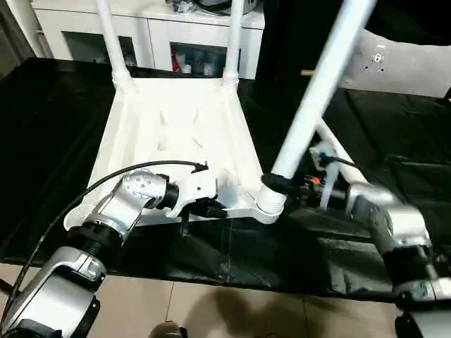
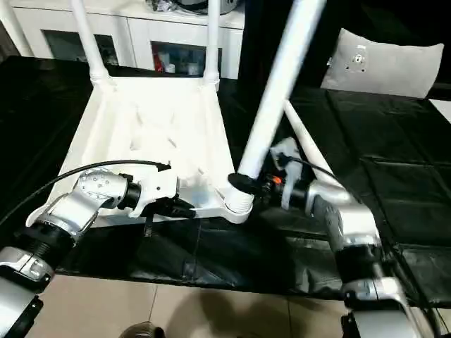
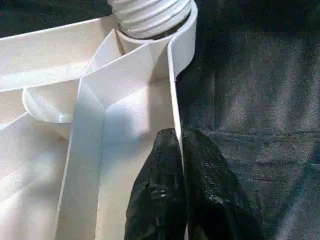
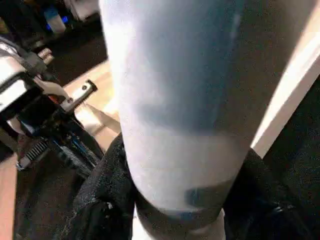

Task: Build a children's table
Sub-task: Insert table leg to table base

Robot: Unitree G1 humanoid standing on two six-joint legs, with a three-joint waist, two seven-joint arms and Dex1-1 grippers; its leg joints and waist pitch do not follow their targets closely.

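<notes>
The white table top (image 1: 176,134) lies upside down on the black cloth, ribs facing up. Two white legs (image 1: 109,35) (image 1: 234,35) stand in its far corner sockets. A third leg (image 1: 317,84) leans up to the right from the near right corner socket (image 1: 270,204), its threaded end (image 3: 150,15) at the socket. My right gripper (image 1: 275,184) is shut on this leg just above the socket, fingers (image 4: 100,200) wrapped around it. My left gripper (image 1: 215,208) is shut on the top's near rim (image 3: 175,100), one finger (image 3: 155,190) on each side. A fourth leg (image 2: 303,141) lies behind my right wrist.
A white cabinet with glass doors (image 1: 176,35) stands right behind the table top. A grey panel (image 2: 380,63) leans at the back right. The black cloth (image 1: 394,141) ends near me, with beige floor (image 1: 211,303) below its front edge.
</notes>
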